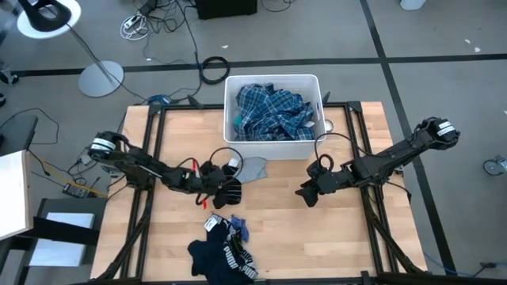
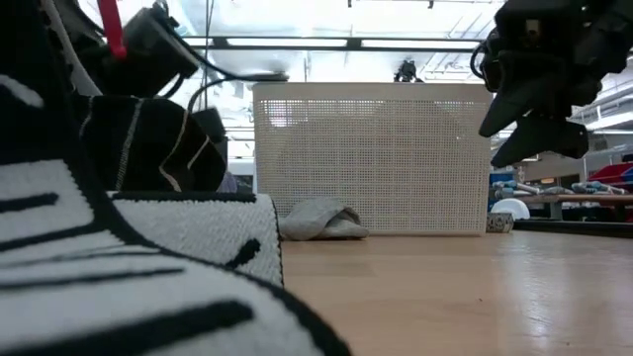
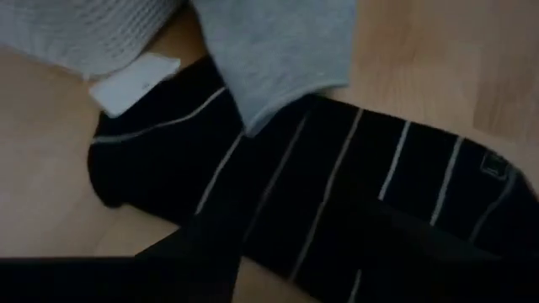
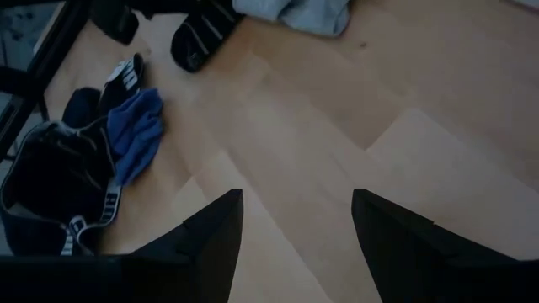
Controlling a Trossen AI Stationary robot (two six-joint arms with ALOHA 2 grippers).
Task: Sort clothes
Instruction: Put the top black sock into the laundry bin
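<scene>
Near edge: a dark clothes pile (image 1: 223, 252) with a blue piece (image 4: 137, 135) lies on the table (image 1: 293, 237). Mid-table, the left gripper (image 1: 224, 188) stands spread over a black striped sock (image 3: 337, 210), fingers either side, not gripping. A grey sock (image 1: 252, 168) lies just beyond. The right gripper (image 1: 309, 192) hangs wide, empty. Far: plaid shirt (image 1: 273, 111) in the white bin (image 1: 273, 147).

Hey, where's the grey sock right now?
In the high view the grey sock lies on the table just in front of the white bin, near its left corner, with the black striped sock and left gripper beside it.
</scene>
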